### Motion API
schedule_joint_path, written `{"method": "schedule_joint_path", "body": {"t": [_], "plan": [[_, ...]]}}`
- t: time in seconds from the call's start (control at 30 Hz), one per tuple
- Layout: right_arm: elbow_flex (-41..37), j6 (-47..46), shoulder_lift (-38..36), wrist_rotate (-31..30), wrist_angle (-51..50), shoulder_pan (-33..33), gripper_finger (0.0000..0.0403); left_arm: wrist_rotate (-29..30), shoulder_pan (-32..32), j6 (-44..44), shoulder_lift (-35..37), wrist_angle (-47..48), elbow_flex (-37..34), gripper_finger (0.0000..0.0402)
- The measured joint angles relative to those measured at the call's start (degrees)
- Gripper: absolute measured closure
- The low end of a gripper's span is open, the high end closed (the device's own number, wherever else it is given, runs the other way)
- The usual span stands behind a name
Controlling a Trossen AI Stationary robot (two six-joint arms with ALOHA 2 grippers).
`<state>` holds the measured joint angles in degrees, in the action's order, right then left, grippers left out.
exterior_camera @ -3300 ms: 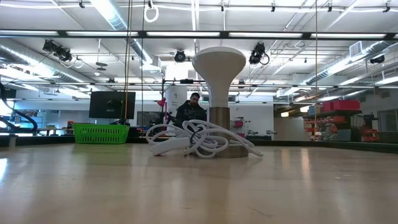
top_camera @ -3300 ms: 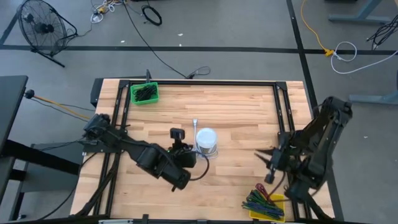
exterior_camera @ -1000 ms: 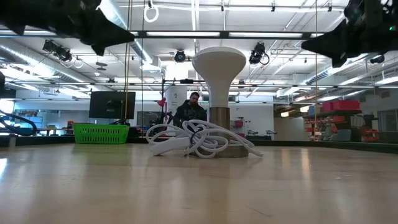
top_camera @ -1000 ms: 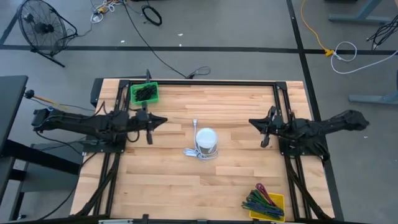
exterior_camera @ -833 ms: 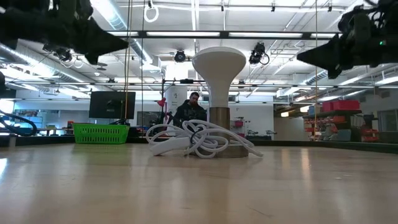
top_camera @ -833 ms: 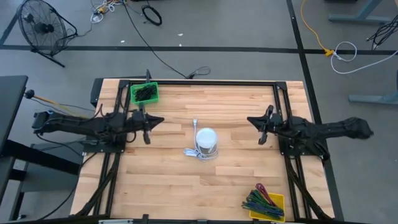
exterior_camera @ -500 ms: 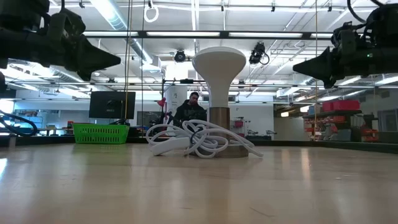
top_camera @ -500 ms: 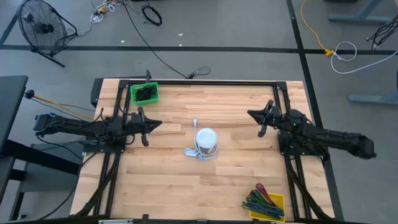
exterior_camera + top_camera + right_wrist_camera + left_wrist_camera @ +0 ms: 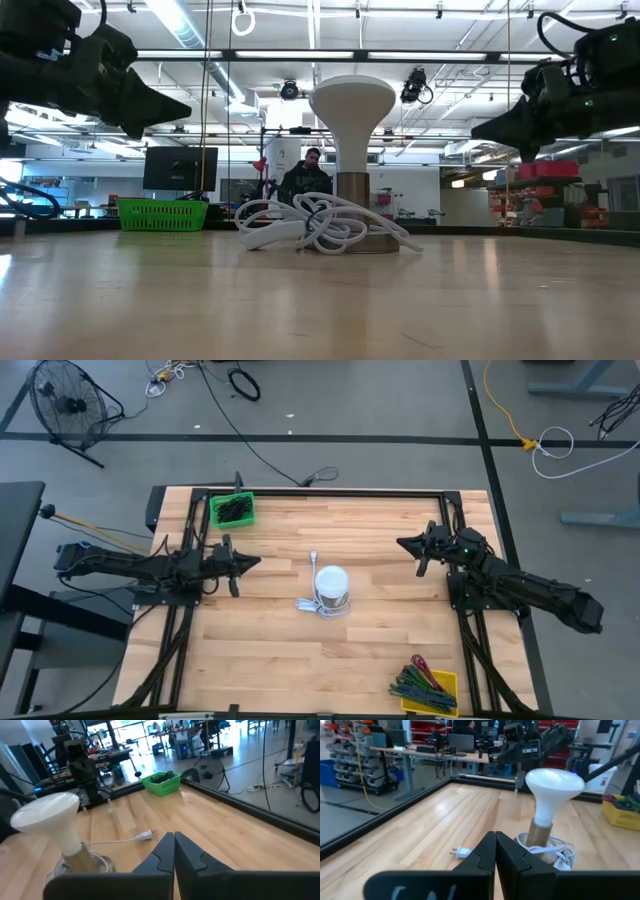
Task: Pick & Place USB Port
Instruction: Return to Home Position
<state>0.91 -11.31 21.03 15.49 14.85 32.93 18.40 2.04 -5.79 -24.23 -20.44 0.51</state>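
A white lamp (image 9: 332,585) with a wide mushroom head stands on a metal base mid-table. Its white cord (image 9: 310,225) lies coiled around the base. The cord's two-prong plug end (image 9: 313,557) rests flat on the wood, on the lamp's far side, and also shows in both wrist views (image 9: 460,852) (image 9: 145,835). My left gripper (image 9: 245,561) hovers shut to the lamp's left, pointing at it (image 9: 495,836). My right gripper (image 9: 405,544) hovers shut to the lamp's right, above the table (image 9: 174,836). Neither touches anything.
A green basket (image 9: 232,509) with dark items sits at the far left corner. A yellow tray (image 9: 427,685) of coloured cables sits at the near right corner. Black rails border the table's edges (image 9: 340,491). Bare wood lies around the lamp. A person sits in the room beyond (image 9: 305,175).
Both arms have sunk lower over the table, fingers now shut. My left gripper has drawn back a little toward the table's left edge. My right gripper has shifted toward the far edge as its arm swung. The lamp, cord and plug have stayed put.
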Motion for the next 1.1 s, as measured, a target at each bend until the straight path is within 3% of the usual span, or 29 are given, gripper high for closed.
{"method": "schedule_joint_path", "body": {"t": [0.23, 0.9, 1.1], "plan": [[0.0, -1.56, 0.07, -2.94, -0.87, 0.0, 0.0391, 1.09, 0.0, -0.92, -0.09, 0.09, -0.02, 0.0387], [0.04, -1.53, -0.41, -2.69, -1.1, -1.93, 0.0391, 1.09, 0.02, -0.93, -0.08, 0.16, -0.07, 0.0387], [0.09, -1.53, -3.33, -10.12, -2.11, -9.36, 0.0391, 1.07, 0.04, -0.92, 1.16, 0.3, -0.08, 0.0387]]}}
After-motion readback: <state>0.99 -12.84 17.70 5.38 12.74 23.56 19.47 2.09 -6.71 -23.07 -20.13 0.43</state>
